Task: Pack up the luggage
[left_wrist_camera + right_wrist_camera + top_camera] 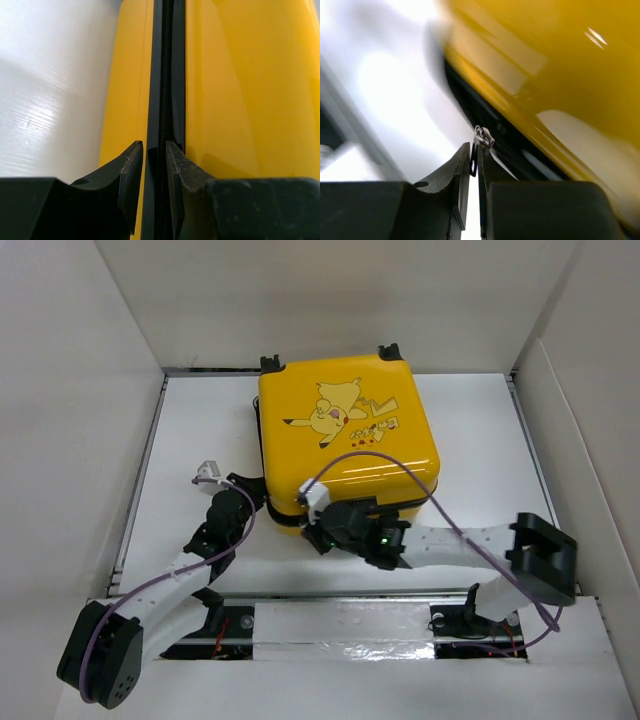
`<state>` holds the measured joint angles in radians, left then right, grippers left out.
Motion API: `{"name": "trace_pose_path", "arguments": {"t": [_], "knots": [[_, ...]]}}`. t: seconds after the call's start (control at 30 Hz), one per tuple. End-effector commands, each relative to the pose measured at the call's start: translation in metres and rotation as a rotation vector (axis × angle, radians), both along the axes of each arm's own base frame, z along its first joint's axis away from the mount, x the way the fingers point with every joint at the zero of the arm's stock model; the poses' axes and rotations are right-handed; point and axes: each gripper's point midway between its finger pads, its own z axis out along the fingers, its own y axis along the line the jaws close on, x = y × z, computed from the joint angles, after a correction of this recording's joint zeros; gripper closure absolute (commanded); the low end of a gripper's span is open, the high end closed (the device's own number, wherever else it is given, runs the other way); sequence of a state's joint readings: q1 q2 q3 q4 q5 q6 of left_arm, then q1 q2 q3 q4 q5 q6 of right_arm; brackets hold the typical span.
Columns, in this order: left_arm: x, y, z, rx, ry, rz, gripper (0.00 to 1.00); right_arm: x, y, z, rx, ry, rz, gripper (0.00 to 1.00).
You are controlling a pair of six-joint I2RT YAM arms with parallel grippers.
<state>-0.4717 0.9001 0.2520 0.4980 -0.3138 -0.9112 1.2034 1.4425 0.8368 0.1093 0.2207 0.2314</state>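
Glossy plastic luggage (345, 430), matt black zipper trim (165, 75), metal zipper pull (483, 136)

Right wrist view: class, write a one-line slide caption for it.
Right pincer pinching the small silver zipper pull on the black zipper trim of the large yellow hard-shell suitcase.

The luggage (345, 440) lies flat on the worktop (200, 420), toward the back and about midway across, with its wheels (388, 350) at the far edge, next to the rear wall (330, 300). The left end effector (154, 147) is at the luggage's near-left corner, its fingers astride the zipper (165, 75) that runs round the side. The right arm (470, 540) reaches leftward along the near side, in front of the luggage. The right end effector (474, 150) meets the same seam just right of the left one, and the pull (483, 135) sits between its fingertips — apparently pinched, though the view is blurred.
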Motion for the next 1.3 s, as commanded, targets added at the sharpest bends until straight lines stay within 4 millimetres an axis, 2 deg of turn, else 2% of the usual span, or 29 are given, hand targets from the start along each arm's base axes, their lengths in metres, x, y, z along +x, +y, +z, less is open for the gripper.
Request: {"name": "trace_pose_path", "arguments": {"t": [0.0,0.03,0.07,0.13,0.17,0.23,0.27,0.33,0.37,0.43,0.47,0.5,0.57,0.6,0.7,0.73,0.77,0.8,0.83,0.87,0.9,0.93,0.97,1.0,1.03,1.1,1.17,1.2,1.27], "knots": [[-0.017,-0.060,0.025,-0.121,-0.034,-0.255,0.77,-0.110,0.126,0.102,0.392,0.043,0.537,1.00],[-0.019,-0.057,0.020,-0.118,-0.023,-0.246,0.78,-0.117,0.148,0.142,0.467,-0.007,0.583,1.00],[-0.019,-0.056,0.019,-0.118,-0.023,-0.240,0.78,-0.127,0.161,0.152,0.487,-0.012,0.615,1.00],[-0.020,-0.053,0.015,-0.133,-0.022,-0.226,0.78,-0.127,0.189,0.165,0.526,-0.015,0.638,1.00],[-0.020,-0.053,0.014,-0.139,-0.020,-0.221,0.78,-0.126,0.195,0.169,0.554,-0.015,0.635,1.00],[-0.020,-0.053,0.011,-0.144,-0.013,-0.217,0.78,-0.124,0.200,0.166,0.569,0.012,0.637,1.00],[-0.020,-0.053,0.010,-0.141,-0.012,-0.216,0.78,-0.126,0.196,0.160,0.569,0.021,0.642,1.00],[-0.018,-0.048,0.013,-0.122,-0.012,-0.193,0.77,-0.111,0.179,0.146,0.559,0.024,0.594,1.00],[-0.018,-0.046,0.016,-0.107,-0.019,-0.189,0.72,-0.109,0.156,0.126,0.523,0.042,0.576,1.00],[-0.014,-0.040,0.031,-0.093,-0.050,-0.157,0.64,-0.095,0.128,0.105,0.483,0.065,0.519,1.00],[-0.011,-0.035,0.037,-0.082,-0.063,-0.143,0.48,-0.095,0.108,0.117,0.506,0.051,0.511,1.00],[-0.011,-0.035,0.046,-0.083,-0.084,-0.147,0.40,-0.097,0.085,0.081,0.441,0.093,0.489,1.00],[-0.008,-0.032,0.058,-0.074,-0.100,-0.136,0.30,-0.091,0.055,0.067,0.412,0.121,0.448,1.00],[-0.007,-0.031,0.063,-0.070,-0.107,-0.133,0.28,-0.094,0.032,0.071,0.423,0.114,0.438,1.00],[-0.010,-0.033,0.069,-0.095,-0.115,-0.145,0.28,-0.086,-0.005,0.072,0.397,0.111,0.368,1.00],[-0.012,-0.034,0.067,-0.104,-0.117,-0.154,0.30,-0.084,-0.021,0.089,0.427,0.073,0.353,1.00],[-0.016,-0.040,0.066,-0.111,-0.118,-0.178,0.37,-0.073,-0.037,0.083,0.379,0.078,0.298,1.00],[-0.019,-0.045,0.065,-0.114,-0.118,-0.199,0.39,-0.067,-0.048,0.087,0.372,0.066,0.267,1.00],[-0.026,-0.056,0.061,-0.117,-0.111,-0.240,0.43,-0.062,-0.064,0.104,0.398,0.026,0.237,1.00],[-0.031,-0.064,0.059,-0.117,-0.108,-0.269,0.61,-0.055,-0.076,0.103,0.384,0.020,0.204,1.00],[-0.034,-0.071,0.053,-0.110,-0.093,-0.289,0.67,-0.039,-0.090,0.105,0.387,-0.006,0.149,1.00],[-0.045,-0.088,0.051,-0.107,-0.090,-0.346,0.73,-0.032,-0.101,0.111,0.391,-0.035,0.125,1.00],[-0.046,-0.093,0.044,-0.084,-0.071,-0.338,0.91,-0.018,-0.116,0.107,0.365,-0.031,0.075,1.00],[-0.051,-0.099,0.040,-0.075,-0.061,-0.350,0.97,-0.011,-0.124,0.108,0.358,-0.040,0.053,1.00],[-0.066,-0.117,0.040,-0.075,-0.057,-0.405,0.99,-0.008,-0.129,0.109,0.353,-0.048,0.053,1.00],[-0.072,-0.127,0.032,-0.058,-0.044,-0.403,1.00,0.001,-0.137,0.117,0.368,-0.069,0.038,1.00],[-0.081,-0.145,0.036,-0.073,-0.062,-0.447,1.00,0.013,-0.144,0.117,0.370,-0.083,0.022,1.00],[-0.084,-0.155,0.025,-0.054,-0.036,-0.481,1.00,0.018,-0.145,0.114,0.362,-0.081,0.016,1.00],[-0.083,-0.175,0.037,-0.079,-0.064,-0.521,1.00,0.021,-0.145,0.108,0.341,-0.069,0.028,1.00]]}}
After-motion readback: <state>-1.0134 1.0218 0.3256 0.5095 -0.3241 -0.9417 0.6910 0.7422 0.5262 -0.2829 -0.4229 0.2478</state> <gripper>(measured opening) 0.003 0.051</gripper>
